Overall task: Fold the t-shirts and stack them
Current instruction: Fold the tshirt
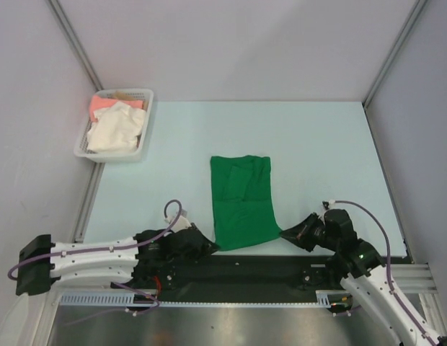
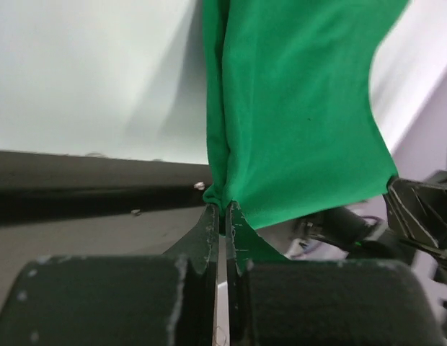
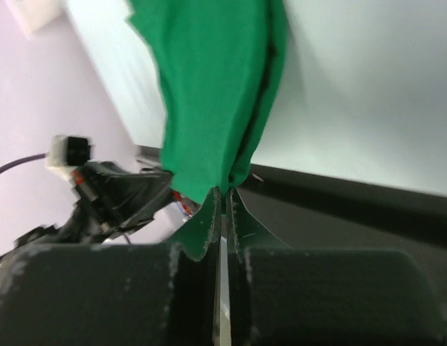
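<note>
You have left end effector (image 2: 222, 213) closed, pinching hem corner of green shirt (image 1: 241, 205) right at fingertips. Right end effector (image 3: 225, 194) closed also, pinching other hem corner of same shirt. Shirt lies folded on bench (image 1: 317, 144), between both end effectors and stretching forward away from them. White shirt (image 1: 115, 130) and pink shirt (image 1: 101, 104) lie in basket (image 1: 147, 94), far ahead and left of left end effector.

Three t-shirts (image 1: 241, 205) (image 1: 115, 131) (image 1: 101, 106), one basket (image 1: 108, 156), two end effectors (image 1: 212, 247) (image 1: 284, 232).
</note>
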You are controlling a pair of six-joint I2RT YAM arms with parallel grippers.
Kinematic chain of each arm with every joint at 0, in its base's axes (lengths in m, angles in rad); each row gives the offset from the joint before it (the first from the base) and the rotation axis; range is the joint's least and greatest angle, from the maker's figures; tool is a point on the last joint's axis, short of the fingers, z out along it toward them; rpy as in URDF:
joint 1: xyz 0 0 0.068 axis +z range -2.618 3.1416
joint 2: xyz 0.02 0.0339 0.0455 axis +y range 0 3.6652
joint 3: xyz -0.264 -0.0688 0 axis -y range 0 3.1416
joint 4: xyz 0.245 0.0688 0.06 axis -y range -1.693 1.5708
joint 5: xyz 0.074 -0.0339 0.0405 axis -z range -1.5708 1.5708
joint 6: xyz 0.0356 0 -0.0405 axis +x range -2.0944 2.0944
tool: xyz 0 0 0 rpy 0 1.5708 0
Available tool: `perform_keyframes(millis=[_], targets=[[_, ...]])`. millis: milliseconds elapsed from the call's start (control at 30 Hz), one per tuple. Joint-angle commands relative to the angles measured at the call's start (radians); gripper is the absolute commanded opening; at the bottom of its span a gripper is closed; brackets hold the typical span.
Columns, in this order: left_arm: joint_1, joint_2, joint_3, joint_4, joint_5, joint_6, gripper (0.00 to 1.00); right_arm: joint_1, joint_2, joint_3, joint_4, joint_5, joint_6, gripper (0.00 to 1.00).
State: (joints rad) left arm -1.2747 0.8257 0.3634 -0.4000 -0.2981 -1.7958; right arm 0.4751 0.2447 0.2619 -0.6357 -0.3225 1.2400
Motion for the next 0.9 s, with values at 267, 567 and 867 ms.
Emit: perform_keyframes(millis=[267,567,867], targets=[[0.326,0.117,0.426,-0.188,-0.018,0.486,0.0,-0.082,0.641,0.508,-0.006,0.008,-0.318,0.0],[0.762,0.481,0.679,-0.01,0.397,0.823,0.0,-0.207,1.132,0.799,0.171,-0.148,-0.445,0.0],[0.831,0.805,0.935,0.027,0.511,0.92,0.01,-0.294,1.352,1.001,0.172,-0.197,-0.493,0.0]])
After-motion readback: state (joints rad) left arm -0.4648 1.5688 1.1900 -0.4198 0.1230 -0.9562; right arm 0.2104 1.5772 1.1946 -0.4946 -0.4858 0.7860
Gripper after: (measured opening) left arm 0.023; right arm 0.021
